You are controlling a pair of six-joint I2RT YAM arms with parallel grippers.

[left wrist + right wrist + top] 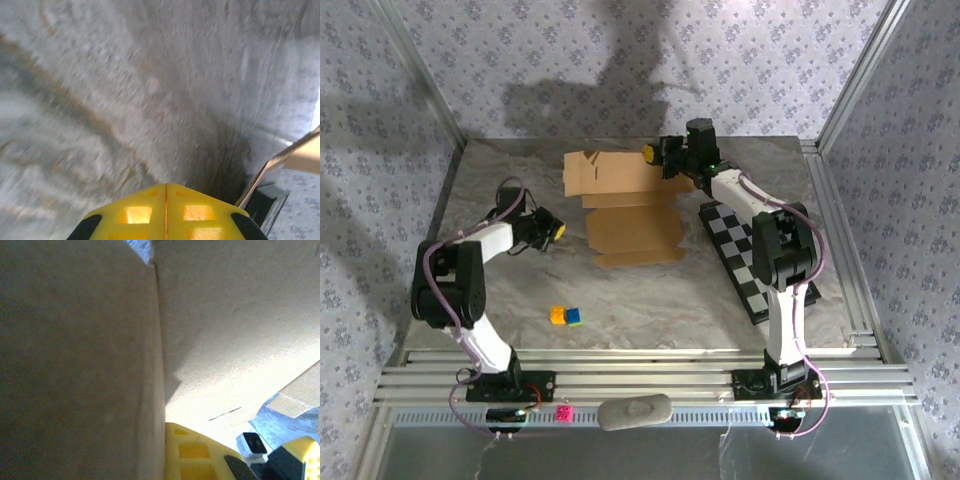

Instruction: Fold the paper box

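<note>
The paper box [625, 205] lies mostly flat at the back middle of the table [650, 300].
The right gripper [652, 154] is at the box's far right corner; its yellow fingers [192, 450] are pressed together and seem to pinch a raised flap of the box; the left gripper [556, 229] is pressed together with nothing in it; it sits to the left, apart from the box; a checkered board [745, 260] lies just right of the box.

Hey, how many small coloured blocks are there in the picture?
3. A yellow-orange block and a blue-green block sit side by side on the table, near-left of the paper box; a pink block lies on the front rail. More could be hidden under the box.
</note>
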